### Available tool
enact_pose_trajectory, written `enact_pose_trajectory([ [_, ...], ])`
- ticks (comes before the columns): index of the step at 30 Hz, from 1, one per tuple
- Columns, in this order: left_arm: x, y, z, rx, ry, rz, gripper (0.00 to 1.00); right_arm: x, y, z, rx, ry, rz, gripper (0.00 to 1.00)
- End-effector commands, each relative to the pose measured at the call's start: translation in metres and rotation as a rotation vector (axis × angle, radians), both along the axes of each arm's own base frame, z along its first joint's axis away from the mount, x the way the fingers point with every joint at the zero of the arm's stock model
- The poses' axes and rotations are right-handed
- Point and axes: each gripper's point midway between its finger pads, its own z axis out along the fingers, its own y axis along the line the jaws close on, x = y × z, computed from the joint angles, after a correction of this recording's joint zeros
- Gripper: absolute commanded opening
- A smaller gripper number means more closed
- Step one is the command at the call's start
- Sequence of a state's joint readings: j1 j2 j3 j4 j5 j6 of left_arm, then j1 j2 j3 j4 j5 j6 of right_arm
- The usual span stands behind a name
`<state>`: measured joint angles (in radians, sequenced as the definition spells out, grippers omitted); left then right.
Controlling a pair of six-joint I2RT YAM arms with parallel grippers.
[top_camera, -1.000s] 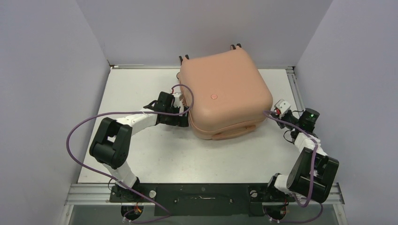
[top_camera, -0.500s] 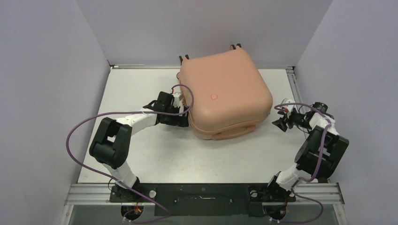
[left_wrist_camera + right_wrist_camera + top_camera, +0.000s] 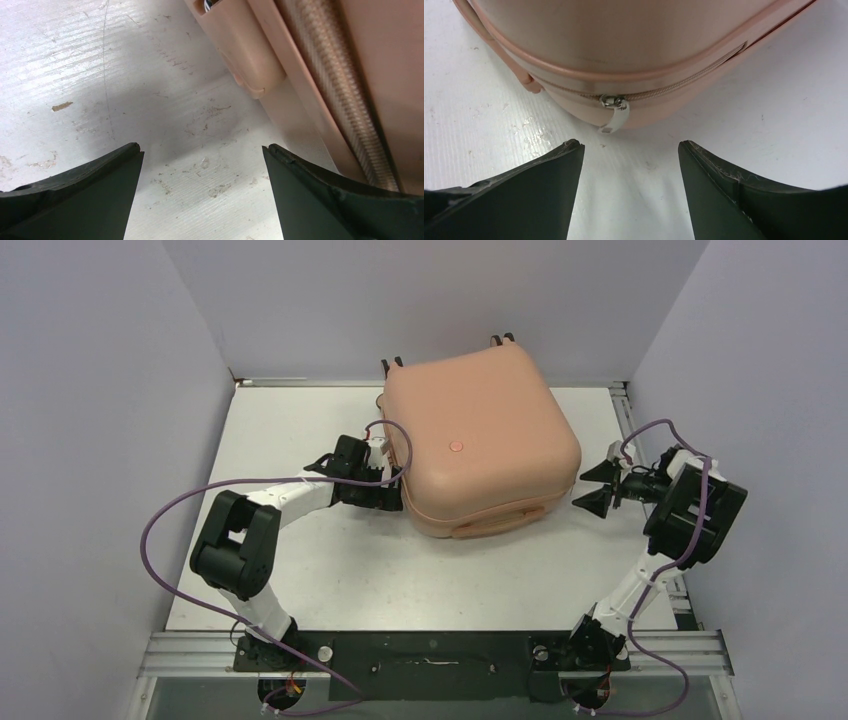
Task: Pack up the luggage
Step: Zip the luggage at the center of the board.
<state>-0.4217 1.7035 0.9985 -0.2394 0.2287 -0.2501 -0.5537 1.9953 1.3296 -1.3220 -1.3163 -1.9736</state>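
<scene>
Our right gripper (image 3: 629,146) stands wide open and empty, aimed at the zipper pull (image 3: 613,116) just ahead. Our left gripper (image 3: 201,148), also open and empty, sits beside the closed suitcase (image 3: 480,435) at the table's (image 3: 330,560) far centre. We judge zipping is in hand. Next: advance and pinch the pull squarely.
</scene>
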Motion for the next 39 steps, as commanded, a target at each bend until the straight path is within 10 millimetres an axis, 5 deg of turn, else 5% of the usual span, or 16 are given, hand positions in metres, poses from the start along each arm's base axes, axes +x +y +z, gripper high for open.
enact_pose_trajectory([
  [1,0.009,-0.014,0.017,-0.061,-0.063,-0.047,0.96,0.012,0.011,0.040,0.085,-0.042,-0.027,0.71],
  [13,0.009,-0.013,0.021,-0.064,-0.071,-0.049,0.96,0.026,0.030,0.031,0.054,0.051,0.057,0.63],
  [19,0.008,-0.012,0.020,-0.070,-0.067,-0.048,0.96,0.023,0.035,0.018,0.024,0.112,0.092,0.38],
  [24,0.008,-0.013,0.019,-0.077,-0.060,-0.049,0.96,0.018,0.032,0.009,0.011,0.148,0.092,0.06],
  [39,0.011,-0.009,0.022,-0.071,-0.070,-0.025,0.96,0.003,0.012,0.041,0.024,0.048,-0.008,0.05],
])
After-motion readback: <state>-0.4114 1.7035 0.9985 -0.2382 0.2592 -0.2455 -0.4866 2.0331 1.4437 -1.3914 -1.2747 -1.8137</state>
